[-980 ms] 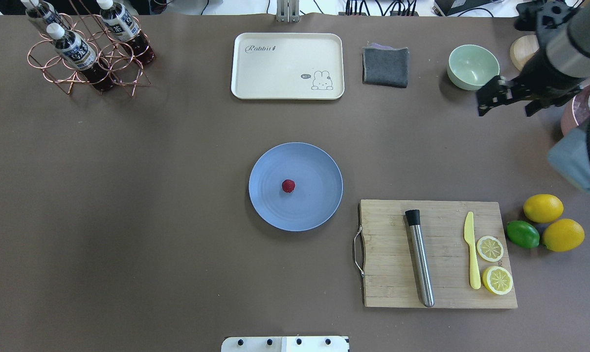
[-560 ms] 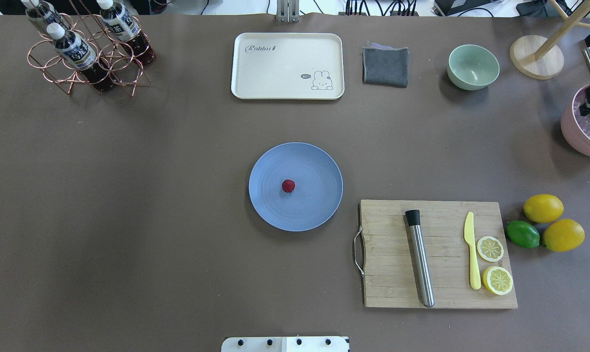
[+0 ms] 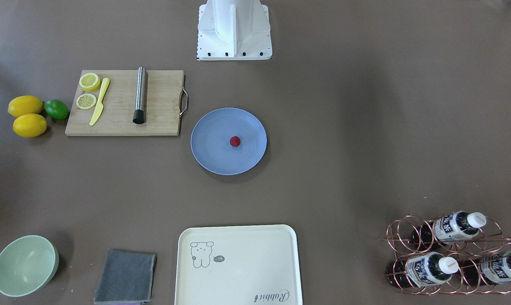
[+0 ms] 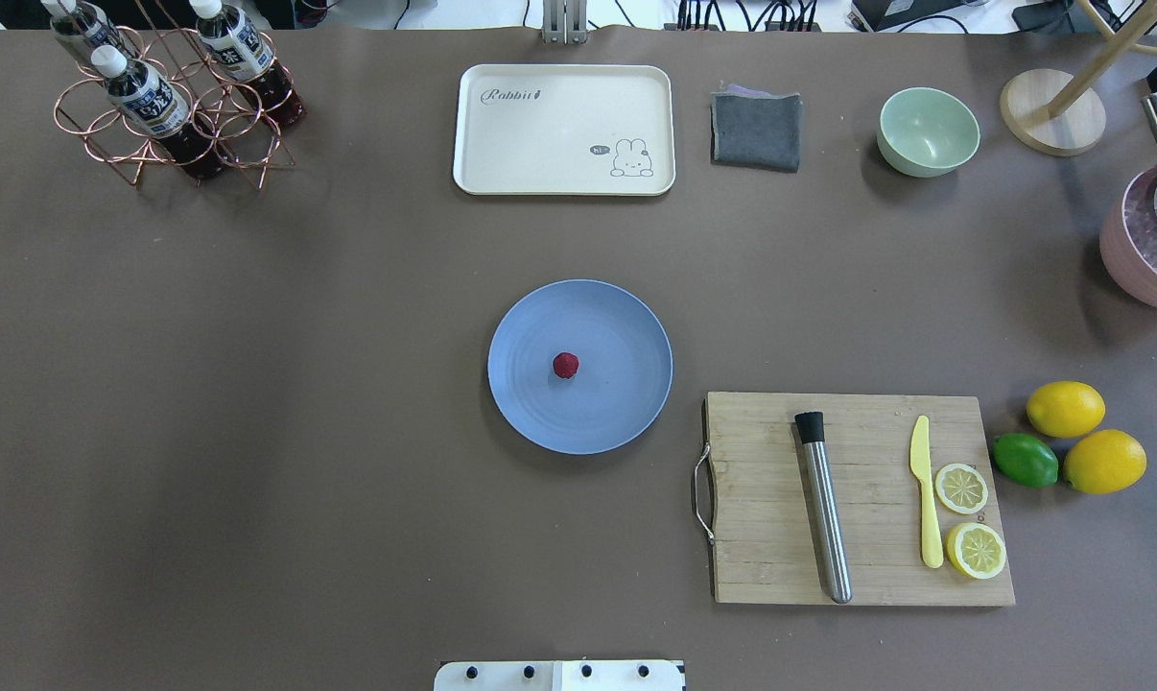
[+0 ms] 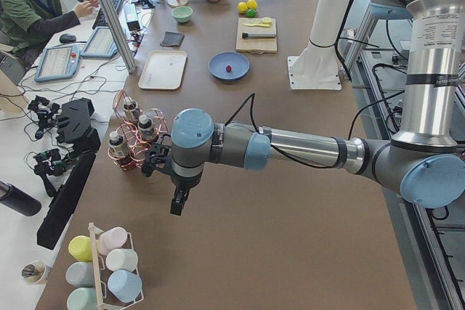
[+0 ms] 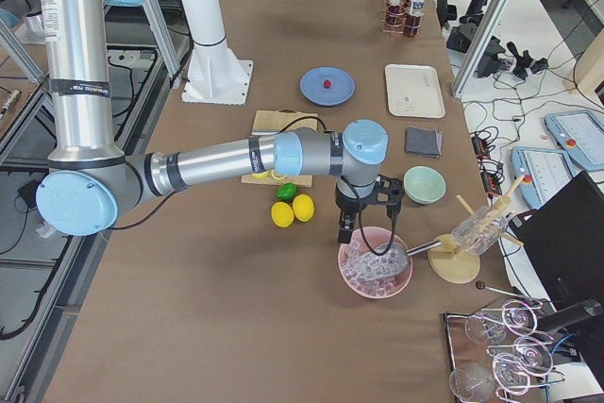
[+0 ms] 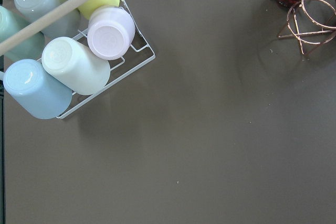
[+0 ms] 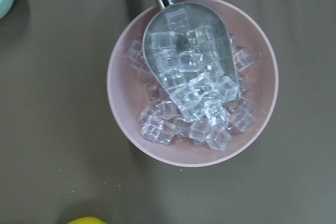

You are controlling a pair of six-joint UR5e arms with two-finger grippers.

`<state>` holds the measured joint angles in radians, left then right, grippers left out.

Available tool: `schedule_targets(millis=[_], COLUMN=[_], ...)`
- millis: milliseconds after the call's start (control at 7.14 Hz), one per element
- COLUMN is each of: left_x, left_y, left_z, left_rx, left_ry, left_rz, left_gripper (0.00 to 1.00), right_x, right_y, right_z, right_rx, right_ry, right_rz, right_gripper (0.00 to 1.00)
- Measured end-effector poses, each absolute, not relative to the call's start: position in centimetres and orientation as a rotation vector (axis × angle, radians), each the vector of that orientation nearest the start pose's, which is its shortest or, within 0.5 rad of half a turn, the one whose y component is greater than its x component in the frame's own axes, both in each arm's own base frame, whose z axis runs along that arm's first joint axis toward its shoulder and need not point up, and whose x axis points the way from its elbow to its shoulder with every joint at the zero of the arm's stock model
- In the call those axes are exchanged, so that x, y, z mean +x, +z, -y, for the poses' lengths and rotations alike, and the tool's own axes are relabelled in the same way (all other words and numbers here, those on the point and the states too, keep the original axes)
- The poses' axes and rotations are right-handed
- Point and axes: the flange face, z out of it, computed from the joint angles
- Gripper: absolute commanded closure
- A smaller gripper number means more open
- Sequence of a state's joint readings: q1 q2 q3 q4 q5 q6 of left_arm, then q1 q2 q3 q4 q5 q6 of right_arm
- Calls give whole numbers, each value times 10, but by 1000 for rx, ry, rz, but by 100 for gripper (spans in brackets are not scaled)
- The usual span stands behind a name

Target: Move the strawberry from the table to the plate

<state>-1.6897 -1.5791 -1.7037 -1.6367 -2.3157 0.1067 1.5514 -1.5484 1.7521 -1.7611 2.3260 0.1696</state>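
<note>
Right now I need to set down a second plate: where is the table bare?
Widest bare table lies on the robot's left, between plate and bottle rack. A bare band also runs between tray and plate. Crowded on the right: cutting board, lemons, lime, ice bowl.

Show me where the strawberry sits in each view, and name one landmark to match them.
Exterior front-facing: strawberry mid-frame, just right of the plate's centre.
Overhead exterior: strawberry mid-frame, just left of the plate's centre.
Exterior left: strawberry upper middle, on the far plate.
Exterior right: strawberry upper middle, on the far plate.
Left wrist-mounted: not in it.
Right wrist-mounted: not in it.
Shared landmark: the plate under it, beside the cutting board.
</note>
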Motion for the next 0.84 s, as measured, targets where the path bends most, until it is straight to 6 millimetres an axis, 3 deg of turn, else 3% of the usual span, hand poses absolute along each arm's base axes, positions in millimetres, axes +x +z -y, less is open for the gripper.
schedule_targets(millis=[280,840], left_x=[-116,-80], left_y=[583,589], left_z=[496,500], left_rx=[279,240], left_ry=[84,143], left_rz=[-717,-728], left_gripper=[2,2], right_x=[70,76], right_y=[597,603], right_z=[488,482], right_rx=[-68,-75], right_ry=[143,155], right_rz=[761,776], right_gripper=[0,0])
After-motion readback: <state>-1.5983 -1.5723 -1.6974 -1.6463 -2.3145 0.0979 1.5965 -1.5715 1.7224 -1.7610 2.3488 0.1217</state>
